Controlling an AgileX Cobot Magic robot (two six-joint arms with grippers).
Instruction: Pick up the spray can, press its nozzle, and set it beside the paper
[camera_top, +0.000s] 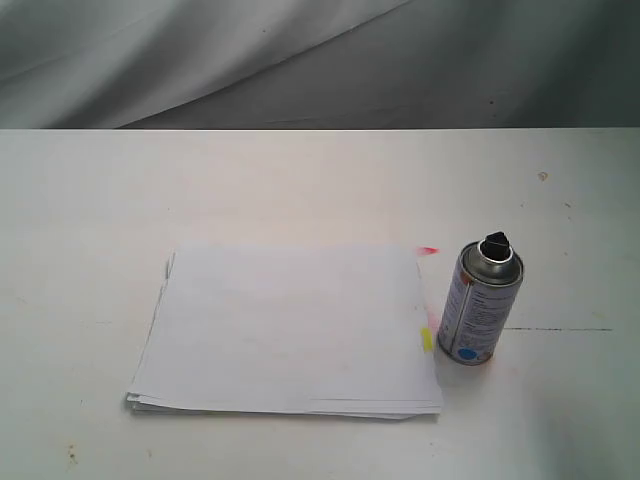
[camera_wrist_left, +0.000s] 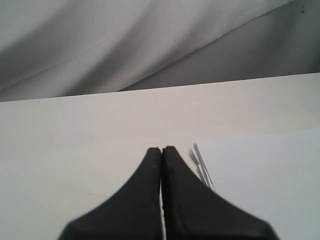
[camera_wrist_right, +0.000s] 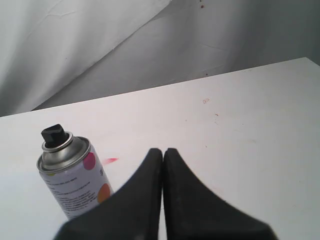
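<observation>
The spray can (camera_top: 478, 304) stands upright on the white table, just right of the paper (camera_top: 287, 328), with its black nozzle (camera_top: 495, 245) on top. The paper lies flat, with a pink-red mark and a yellow mark along its right edge. Neither gripper shows in the exterior view. In the right wrist view my right gripper (camera_wrist_right: 163, 151) is shut and empty, apart from the spray can (camera_wrist_right: 75, 178) and its nozzle (camera_wrist_right: 53, 134) standing beside it. My left gripper (camera_wrist_left: 161, 149) is shut and empty over bare table, close to a corner of the paper (camera_wrist_left: 265, 180).
A grey-white cloth backdrop (camera_top: 320, 60) hangs behind the table's far edge. Small dark specks (camera_top: 543, 176) and a thin dark line (camera_top: 560, 329) mark the tabletop at the right. A faint pink stain lies on the table by the can's base.
</observation>
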